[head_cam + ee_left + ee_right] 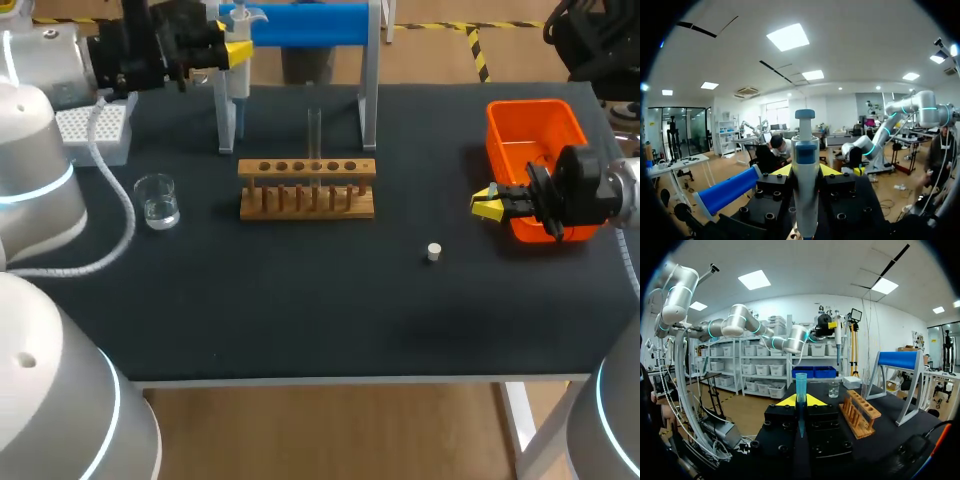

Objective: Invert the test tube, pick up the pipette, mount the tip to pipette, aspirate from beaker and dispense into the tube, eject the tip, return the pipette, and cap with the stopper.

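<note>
From where I stood, the left gripper (236,50) was up at the far left of the black table (300,310), its yellow-tipped fingers closed on the body of the pipette (805,170) from both sides. The pipette hung upright, plunger on top, just beside the left upright of the blue-topped stand (300,22). I could not tell whether it was touching the stand. The white tip box (95,128) sat near that corner, under the left arm. The beaker (157,200), with a little clear liquid in it, stood nearer to me, well left of the wooden rack (307,170). The test tube (314,130) stood upright in one of the rack's middle holes, in front of the stand. The right gripper (488,203) hung over the table's right side, just in front of the orange bin (500,125), its fingers pointing toward the rack. The wrist camera showed them pressed together on a blue pipette tip (800,390), which stood upright between them with its wide end on top. The small white stopper (434,252) lay alone on the cloth, between the rack and the right gripper and a little nearer to me than either.
</note>
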Action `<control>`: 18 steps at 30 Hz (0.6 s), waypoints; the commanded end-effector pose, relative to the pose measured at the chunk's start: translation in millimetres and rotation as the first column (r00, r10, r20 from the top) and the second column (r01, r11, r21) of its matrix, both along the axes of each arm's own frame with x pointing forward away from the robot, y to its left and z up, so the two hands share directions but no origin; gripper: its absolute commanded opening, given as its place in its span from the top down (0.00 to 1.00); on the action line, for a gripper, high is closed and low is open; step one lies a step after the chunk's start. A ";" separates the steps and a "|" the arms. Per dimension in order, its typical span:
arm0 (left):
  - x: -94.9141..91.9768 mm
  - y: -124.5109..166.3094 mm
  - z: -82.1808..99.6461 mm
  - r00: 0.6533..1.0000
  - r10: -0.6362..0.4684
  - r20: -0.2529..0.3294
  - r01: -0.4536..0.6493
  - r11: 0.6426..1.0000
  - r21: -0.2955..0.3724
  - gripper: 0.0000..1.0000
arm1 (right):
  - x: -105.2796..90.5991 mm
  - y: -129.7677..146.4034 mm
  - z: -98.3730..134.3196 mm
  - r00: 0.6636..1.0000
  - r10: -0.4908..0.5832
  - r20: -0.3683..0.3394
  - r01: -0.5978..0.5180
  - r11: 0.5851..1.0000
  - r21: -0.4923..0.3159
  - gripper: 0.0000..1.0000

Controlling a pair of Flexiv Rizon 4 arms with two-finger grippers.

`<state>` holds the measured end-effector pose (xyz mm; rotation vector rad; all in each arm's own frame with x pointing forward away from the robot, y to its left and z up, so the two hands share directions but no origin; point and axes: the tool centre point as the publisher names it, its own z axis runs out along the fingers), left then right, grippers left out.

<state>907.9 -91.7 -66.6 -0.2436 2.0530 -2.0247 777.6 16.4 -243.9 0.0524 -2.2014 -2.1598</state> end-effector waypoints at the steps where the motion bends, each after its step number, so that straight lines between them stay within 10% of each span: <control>1: -17.3 -11.8 -0.2 0.995 0.097 0.015 -0.096 0.995 -0.039 1.00 | -1.0 -0.6 0.5 1.000 -0.001 0.000 0.001 1.000 -0.001 1.00; 18: -37.8 -45.4 34.2 1.000 0.012 0.004 -0.012 0.999 -0.035 1.00 | -1.0 -0.6 0.5 1.000 -0.001 0.000 0.001 1.000 -0.001 1.00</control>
